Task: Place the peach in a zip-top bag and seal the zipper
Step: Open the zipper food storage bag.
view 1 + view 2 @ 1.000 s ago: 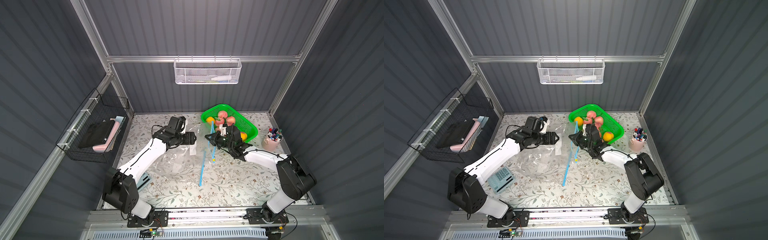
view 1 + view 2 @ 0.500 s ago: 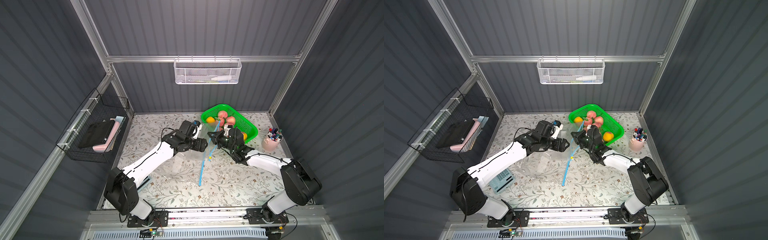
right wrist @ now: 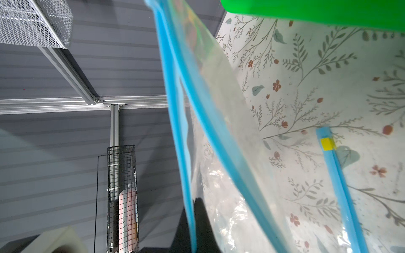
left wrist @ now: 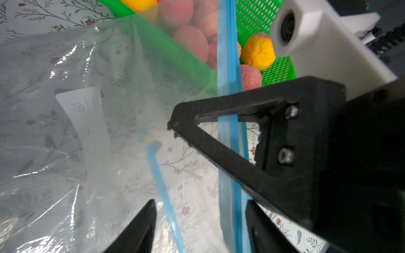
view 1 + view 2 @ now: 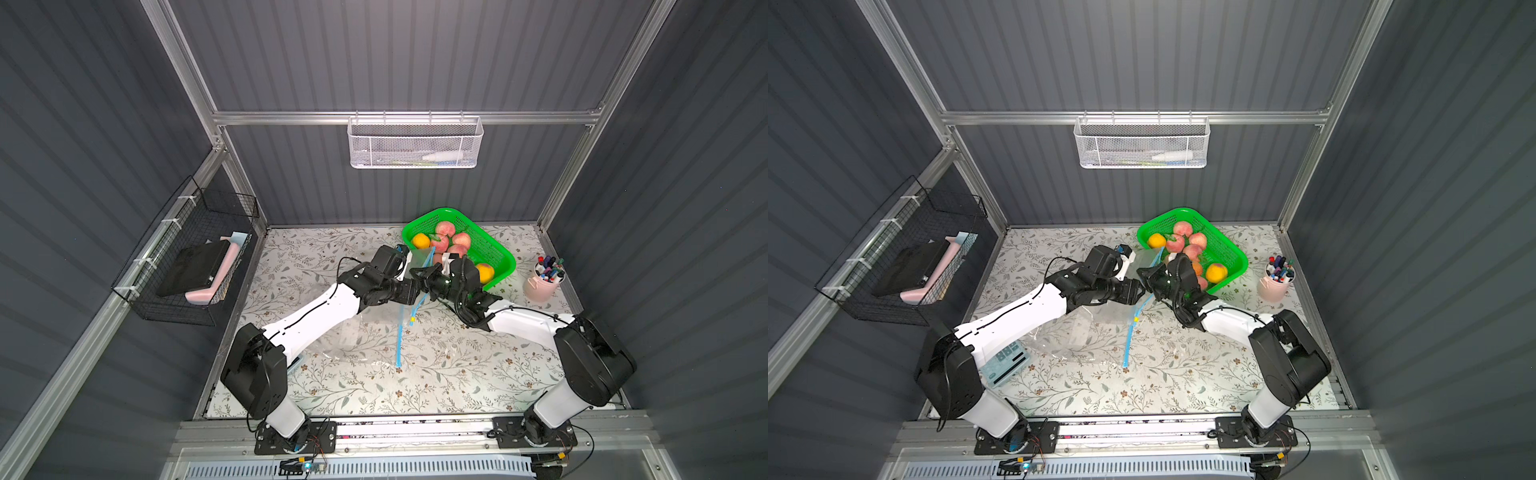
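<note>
Clear-plastic zip-top bag (image 5: 365, 336), mid tabletop (image 5: 316, 257): right pincer (image 4: 173, 128) clamped on its blue zipper lip (image 4: 226, 65), held high, I judged to gape the mouth. Left pincer (image 4: 200, 211) parted, astride that lip, gripping nothing. Peach (image 5: 445, 228): not bagged, in green basket (image 5: 494, 249), far right.

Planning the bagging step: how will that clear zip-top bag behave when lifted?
Likely floppy: the zip-top bag wrinkles and sags where the right gripper pinches it. Probably light, being thin see-through film. Its glossy surface may slip.
</note>
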Tool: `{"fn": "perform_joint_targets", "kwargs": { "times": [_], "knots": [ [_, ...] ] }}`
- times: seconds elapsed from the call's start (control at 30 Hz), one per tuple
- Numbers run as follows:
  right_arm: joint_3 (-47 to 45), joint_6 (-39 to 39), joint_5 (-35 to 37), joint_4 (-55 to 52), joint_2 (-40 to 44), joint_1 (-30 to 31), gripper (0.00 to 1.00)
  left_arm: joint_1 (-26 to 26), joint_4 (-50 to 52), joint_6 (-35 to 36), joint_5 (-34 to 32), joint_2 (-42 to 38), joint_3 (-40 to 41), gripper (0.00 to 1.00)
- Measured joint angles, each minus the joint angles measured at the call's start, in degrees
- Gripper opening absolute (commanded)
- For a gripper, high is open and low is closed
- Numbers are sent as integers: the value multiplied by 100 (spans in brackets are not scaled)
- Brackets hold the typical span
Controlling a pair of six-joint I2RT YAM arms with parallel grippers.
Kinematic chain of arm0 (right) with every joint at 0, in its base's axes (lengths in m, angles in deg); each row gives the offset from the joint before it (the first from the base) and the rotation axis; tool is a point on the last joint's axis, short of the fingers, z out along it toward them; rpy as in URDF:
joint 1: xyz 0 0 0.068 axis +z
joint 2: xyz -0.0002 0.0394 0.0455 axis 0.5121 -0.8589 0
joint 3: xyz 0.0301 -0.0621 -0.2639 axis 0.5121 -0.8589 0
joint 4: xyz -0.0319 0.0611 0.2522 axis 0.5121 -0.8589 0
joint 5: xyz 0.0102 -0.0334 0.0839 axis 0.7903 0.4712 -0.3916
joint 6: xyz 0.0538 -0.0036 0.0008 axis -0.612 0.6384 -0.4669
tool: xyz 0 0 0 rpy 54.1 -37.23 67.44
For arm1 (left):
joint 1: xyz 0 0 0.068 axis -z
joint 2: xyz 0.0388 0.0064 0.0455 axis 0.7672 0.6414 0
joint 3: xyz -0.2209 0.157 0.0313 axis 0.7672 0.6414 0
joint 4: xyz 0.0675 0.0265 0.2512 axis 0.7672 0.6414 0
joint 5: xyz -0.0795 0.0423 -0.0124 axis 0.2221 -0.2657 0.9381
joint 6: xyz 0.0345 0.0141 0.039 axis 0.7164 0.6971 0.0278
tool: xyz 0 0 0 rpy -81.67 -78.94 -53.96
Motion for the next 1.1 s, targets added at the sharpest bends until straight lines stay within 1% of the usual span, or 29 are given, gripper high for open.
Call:
{"fn": "perform_joint_targets", "kwargs": {
  "times": [0.07,0.27,0.5,0.57,0.6,0.73,0.83,0.93,1.1],
  "knots": [
    [0,-2,44,-52,0,17,0,42,13,-42,-129,2,2,46],
    [35,0,66,-146,-57,48,0,109,33,-90,-452,2,0,32],
    [61,20,2,-153,-173,94,0,184,50,-129,-621,59,0,13],
    [61,39,-33,-157,-177,94,5,210,57,-120,-664,90,2,5],
    [63,55,-46,-155,-177,94,9,221,57,-125,-699,94,7,3],
    [90,254,-74,-243,-138,90,26,234,105,-122,-916,94,50,2],
    [122,540,-83,-592,103,52,40,234,146,-122,-1051,94,125,2],
    [127,916,35,-1067,581,-15,47,232,188,-127,-1143,94,177,2],
    [116,1456,584,-1718,1408,-103,49,232,192,-146,-1222,94,223,3]
  ]
}}
